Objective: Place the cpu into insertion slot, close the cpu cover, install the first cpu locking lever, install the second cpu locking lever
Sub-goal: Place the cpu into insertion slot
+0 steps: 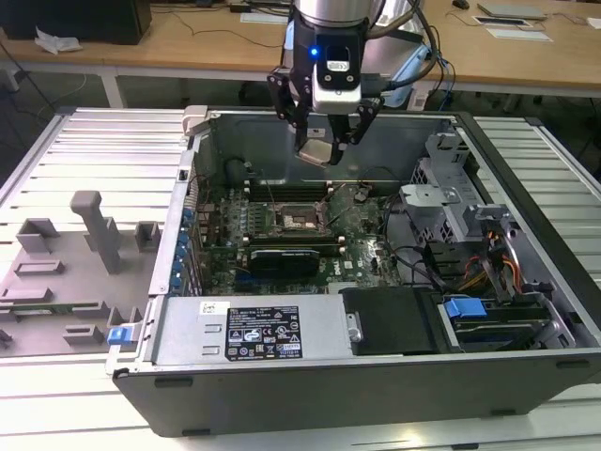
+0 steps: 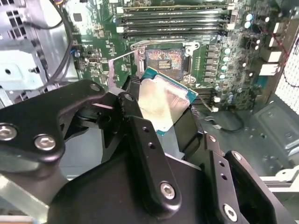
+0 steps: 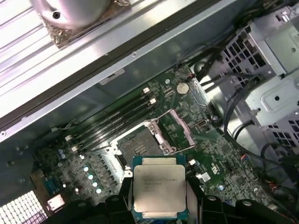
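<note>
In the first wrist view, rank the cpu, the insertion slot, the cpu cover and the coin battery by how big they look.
1. The cpu, largest, but nearest the camera.
2. The insertion slot and the cpu cover, too alike to rank.
3. The coin battery, smallest.

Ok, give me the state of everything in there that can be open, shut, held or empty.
cpu, held in the jaws above the motherboard, not seated.
insertion slot, empty.
cpu cover, swung open.
jaws, shut on the cpu.
computer case, open, its inside exposed.
memory sticks, seated in their slots.
</note>
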Tool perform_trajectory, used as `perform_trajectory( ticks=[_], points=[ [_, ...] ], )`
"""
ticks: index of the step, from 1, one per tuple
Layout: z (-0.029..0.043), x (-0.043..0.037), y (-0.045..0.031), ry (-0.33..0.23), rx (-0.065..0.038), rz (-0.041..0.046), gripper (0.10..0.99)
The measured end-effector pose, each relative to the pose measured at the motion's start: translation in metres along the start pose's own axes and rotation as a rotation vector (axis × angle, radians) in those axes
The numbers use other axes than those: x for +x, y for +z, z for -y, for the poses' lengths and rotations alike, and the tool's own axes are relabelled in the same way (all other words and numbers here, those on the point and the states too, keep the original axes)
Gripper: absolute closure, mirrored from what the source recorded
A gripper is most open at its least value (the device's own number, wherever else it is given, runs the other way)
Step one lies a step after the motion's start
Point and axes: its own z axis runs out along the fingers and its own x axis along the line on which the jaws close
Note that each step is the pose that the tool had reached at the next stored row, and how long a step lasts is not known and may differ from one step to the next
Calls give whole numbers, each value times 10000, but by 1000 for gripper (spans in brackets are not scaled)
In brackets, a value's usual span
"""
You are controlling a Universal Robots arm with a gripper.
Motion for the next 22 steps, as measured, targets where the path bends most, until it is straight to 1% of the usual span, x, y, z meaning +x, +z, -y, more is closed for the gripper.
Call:
perform_trajectory(
  ticks=[2,5,7,11,14,16,20,22],
  points=[
    [0,0,7,473,18,50,545],
    [1,0,19,1391,43,140,545],
    [2,0,22,1660,49,165,545],
    [2,0,30,2371,59,228,545],
    [3,-1,39,3231,70,302,545],
    [3,-1,46,3945,80,365,545],
    [5,-1,68,4817,75,425,545],
    [6,-1,80,5122,73,445,545]
  ],
)
